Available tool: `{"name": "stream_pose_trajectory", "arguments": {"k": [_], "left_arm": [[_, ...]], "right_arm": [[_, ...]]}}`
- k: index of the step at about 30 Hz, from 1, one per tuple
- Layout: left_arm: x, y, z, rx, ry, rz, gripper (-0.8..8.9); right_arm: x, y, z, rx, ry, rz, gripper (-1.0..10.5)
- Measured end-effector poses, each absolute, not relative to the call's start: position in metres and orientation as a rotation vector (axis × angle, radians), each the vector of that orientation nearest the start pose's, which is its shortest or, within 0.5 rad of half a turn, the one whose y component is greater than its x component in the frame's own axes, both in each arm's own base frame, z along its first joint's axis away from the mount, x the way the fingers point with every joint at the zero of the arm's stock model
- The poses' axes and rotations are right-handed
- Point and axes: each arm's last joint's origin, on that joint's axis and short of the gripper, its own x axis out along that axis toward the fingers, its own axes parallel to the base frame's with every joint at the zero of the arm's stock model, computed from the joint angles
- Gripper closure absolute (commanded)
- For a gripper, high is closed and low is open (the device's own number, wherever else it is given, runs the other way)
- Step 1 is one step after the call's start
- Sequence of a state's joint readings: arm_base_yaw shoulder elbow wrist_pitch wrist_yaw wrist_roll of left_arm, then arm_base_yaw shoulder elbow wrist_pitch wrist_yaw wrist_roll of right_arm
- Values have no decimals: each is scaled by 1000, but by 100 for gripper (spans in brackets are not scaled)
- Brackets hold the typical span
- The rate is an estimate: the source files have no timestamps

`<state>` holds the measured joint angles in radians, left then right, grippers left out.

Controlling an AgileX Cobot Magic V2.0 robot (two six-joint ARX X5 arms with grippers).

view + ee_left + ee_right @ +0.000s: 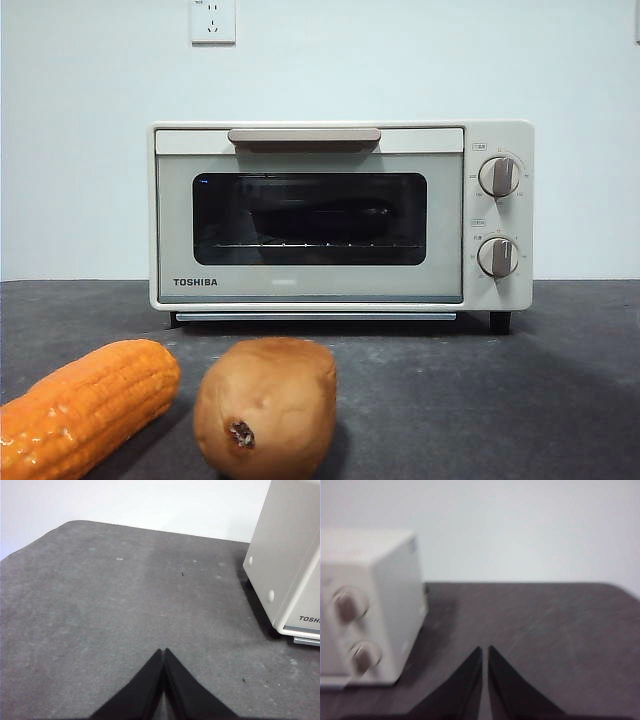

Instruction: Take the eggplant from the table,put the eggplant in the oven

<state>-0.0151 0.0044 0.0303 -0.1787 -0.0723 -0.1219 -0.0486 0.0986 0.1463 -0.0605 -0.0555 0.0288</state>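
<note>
The cream-white oven (340,215) stands at the back of the table (520,400) with its door closed. Behind the dark glass, a dark, glossy, elongated shape lies on the wire rack; it looks like the eggplant (320,215), dimly seen. My left gripper (163,652) is shut and empty above bare table, to the left of the oven (290,560). My right gripper (485,650) is also shut and empty, over the table to the right of the oven (370,605). The right wrist view is blurred. Neither arm shows in the front view.
An orange corn cob (85,405) lies at the front left of the table. A brown pear (265,405) stands beside it, near the front middle. A white wall with a socket (212,20) rises behind the oven.
</note>
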Motion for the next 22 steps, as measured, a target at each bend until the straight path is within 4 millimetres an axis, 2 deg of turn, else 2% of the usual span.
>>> {"name": "stream_pose_trajectory", "arguments": {"k": [5, 8, 22], "left_arm": [[95, 1, 156, -115, 149, 66, 810], [95, 1, 156, -115, 149, 66, 810], [95, 1, 156, -115, 149, 66, 810]], "right_arm": [[97, -2, 170, 58, 56, 53, 944], [97, -2, 161, 63, 72, 48, 944], [97, -2, 158, 67, 95, 47, 944]]}}
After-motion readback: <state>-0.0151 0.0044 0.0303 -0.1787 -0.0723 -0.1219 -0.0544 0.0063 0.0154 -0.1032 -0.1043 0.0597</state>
